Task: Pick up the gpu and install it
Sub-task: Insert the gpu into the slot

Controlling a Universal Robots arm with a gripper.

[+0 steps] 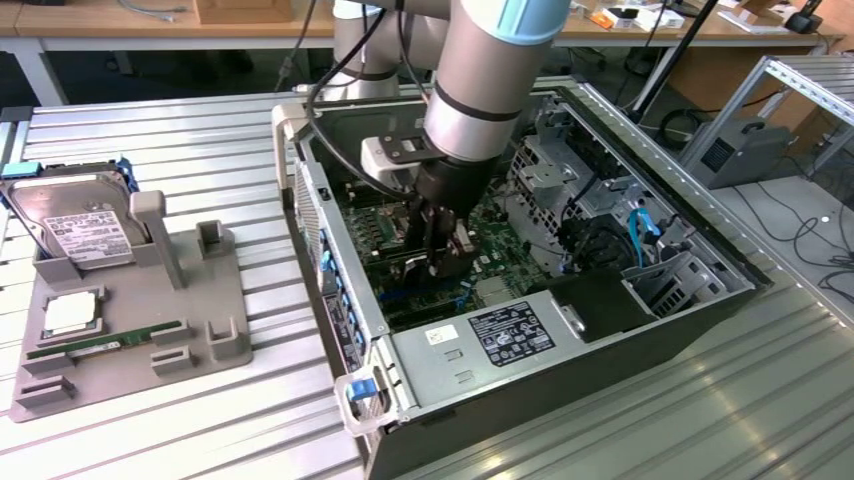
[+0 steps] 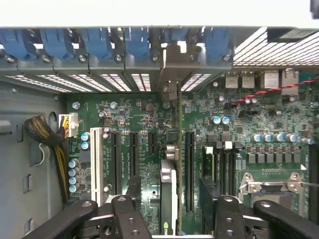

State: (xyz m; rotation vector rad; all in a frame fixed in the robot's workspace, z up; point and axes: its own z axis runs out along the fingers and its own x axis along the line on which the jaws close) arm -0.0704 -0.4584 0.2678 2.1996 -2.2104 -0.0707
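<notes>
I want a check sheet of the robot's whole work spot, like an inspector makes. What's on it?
Surface: ribbed metal table, carrying a grey parts holder and an open computer case.
Job's things: gpu stands on edge in a motherboard slot, between the gripper's fingers.
Clutter: hard drive, a square chip and RAM stick sit in the holder.
Gripper: open, down inside the case, fingers either side of the gpu.
Cables: braided bundle inside the case; blue cable.
Surroundings: wooden benches behind.
</notes>
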